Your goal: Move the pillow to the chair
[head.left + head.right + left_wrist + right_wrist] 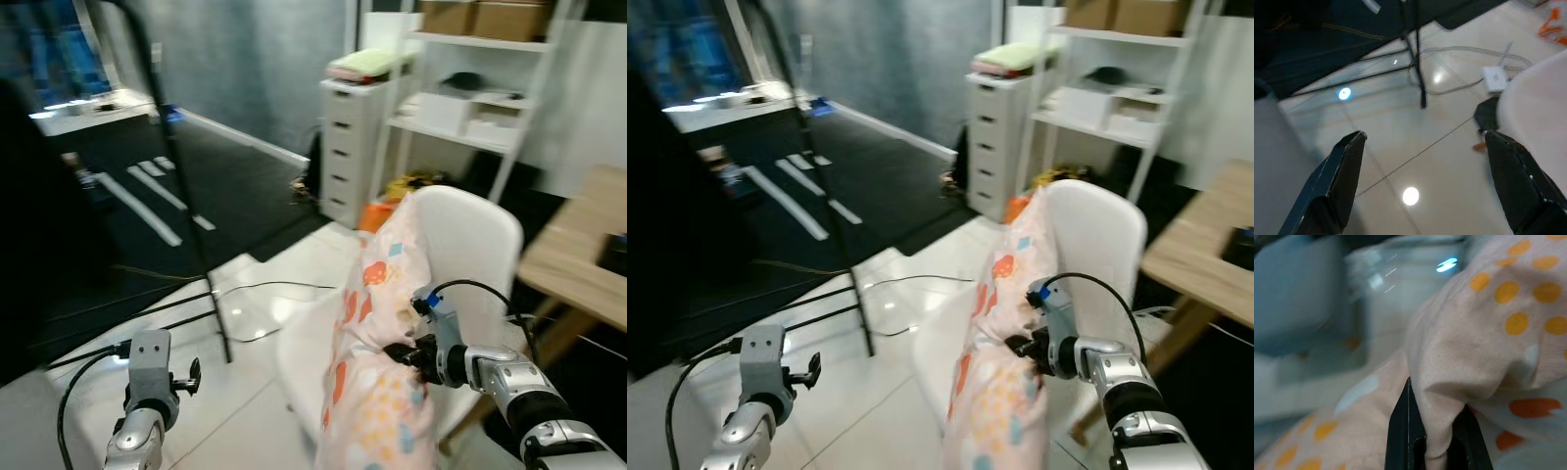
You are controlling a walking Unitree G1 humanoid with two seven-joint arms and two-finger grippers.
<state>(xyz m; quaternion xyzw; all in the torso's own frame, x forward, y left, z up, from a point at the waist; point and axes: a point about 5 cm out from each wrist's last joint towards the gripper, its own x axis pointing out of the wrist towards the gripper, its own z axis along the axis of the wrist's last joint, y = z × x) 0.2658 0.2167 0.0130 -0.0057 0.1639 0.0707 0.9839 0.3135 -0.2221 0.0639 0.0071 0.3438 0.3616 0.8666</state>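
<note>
Two grippers appear: the right gripper [402, 354] pinches a fold of the pillow [377, 372], jaws closed on fabric; the left gripper [1425, 161] hangs idle at near left over the floor [255, 411], jaws wide and empty. Pillow stands upright against the chair [470, 245], leaning on its backrest. To finish well, the pillow should probably settle fully onto the seat before release, or it may slump off. Surface [578, 255] at right is wood; a drawer unit [353, 147] and shelves [490, 88] stand far; cables [265, 289] cross the tiles.

Bare tiled floor [245, 392] lies open left of the chair [470, 245], crossed by a black stand [191, 211] and cables [274, 286].
</note>
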